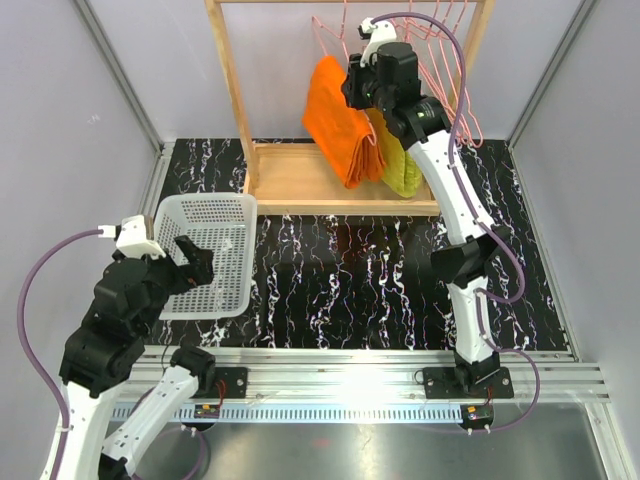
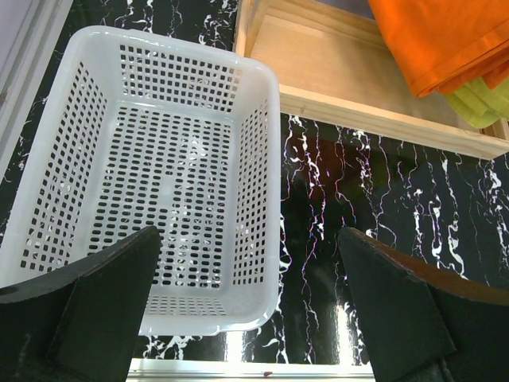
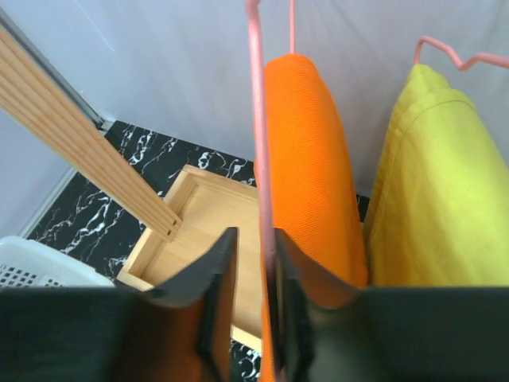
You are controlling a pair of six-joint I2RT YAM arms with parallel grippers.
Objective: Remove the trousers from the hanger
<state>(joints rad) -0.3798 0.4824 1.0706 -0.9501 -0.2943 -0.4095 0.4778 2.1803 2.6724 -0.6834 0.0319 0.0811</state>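
Plain bright orange trousers [image 1: 340,125] hang at the far side on a pink-red wire hanger [image 3: 258,119], with a yellow-green garment [image 1: 403,165] to their right, above a pale wood rack [image 1: 300,180], while the near-left basket [image 1: 205,200] is white with a grid of small holes and the worktop [image 1: 350,290] is black with white marble veins.

The bright orange trousers [image 3: 310,159] hang folded over the thin pink wire hanger [image 3: 260,119], draping downward.

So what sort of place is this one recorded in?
Probably a robotics lab cell, not a home: two arms bolted to an aluminium rail at the edge of a black marbled table, plain grey panel walls in metal framing, and a small wooden clothes rack set up as a prop.
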